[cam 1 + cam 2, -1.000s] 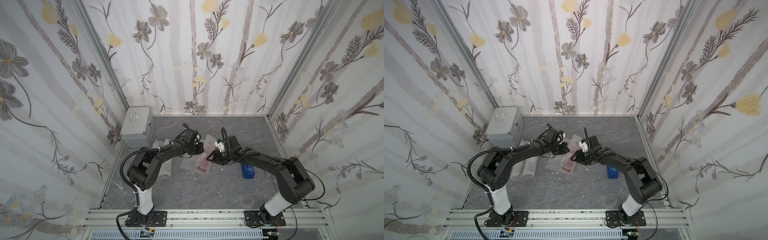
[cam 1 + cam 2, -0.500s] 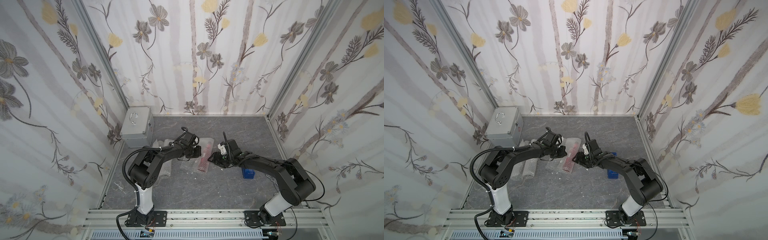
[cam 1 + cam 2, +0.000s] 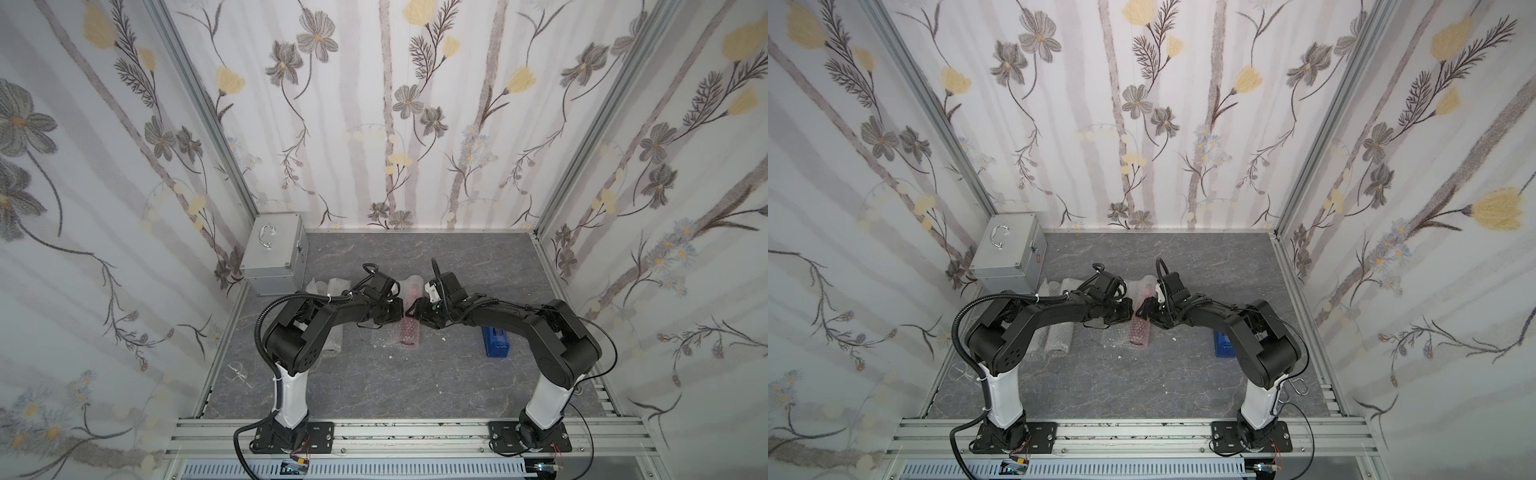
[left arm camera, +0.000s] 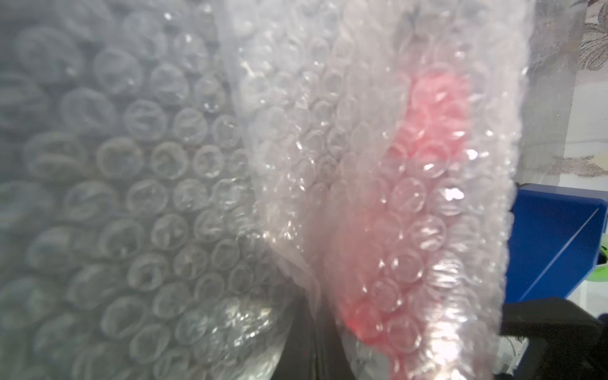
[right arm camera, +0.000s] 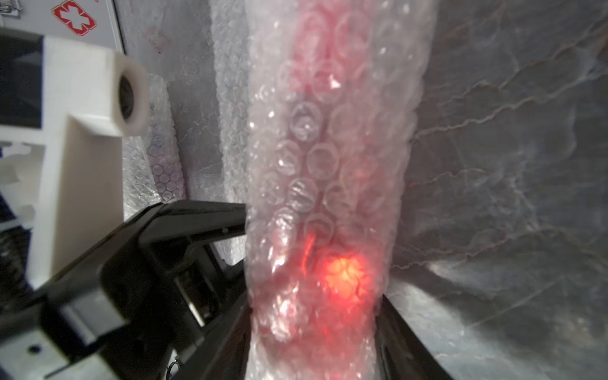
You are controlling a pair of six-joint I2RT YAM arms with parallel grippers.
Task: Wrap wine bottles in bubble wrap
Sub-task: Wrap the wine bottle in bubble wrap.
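The red-pink wine bottle (image 5: pixel 329 164) lies on its side in the middle of the grey table (image 3: pixel 415 386), rolled in bubble wrap (image 4: pixel 148 164). The right gripper (image 5: pixel 312 309) straddles the roll with a finger against the wrap on either side, clamped round it. The left gripper (image 5: pixel 240 218) meets the roll from the opposite side, its fingers pressed together on the loose edge of the wrap. A blue tape dispenser (image 3: pixel 496 343) sits by the right arm, and a silver case (image 3: pixel 276 257) stands in the far corner on the left arm's side.
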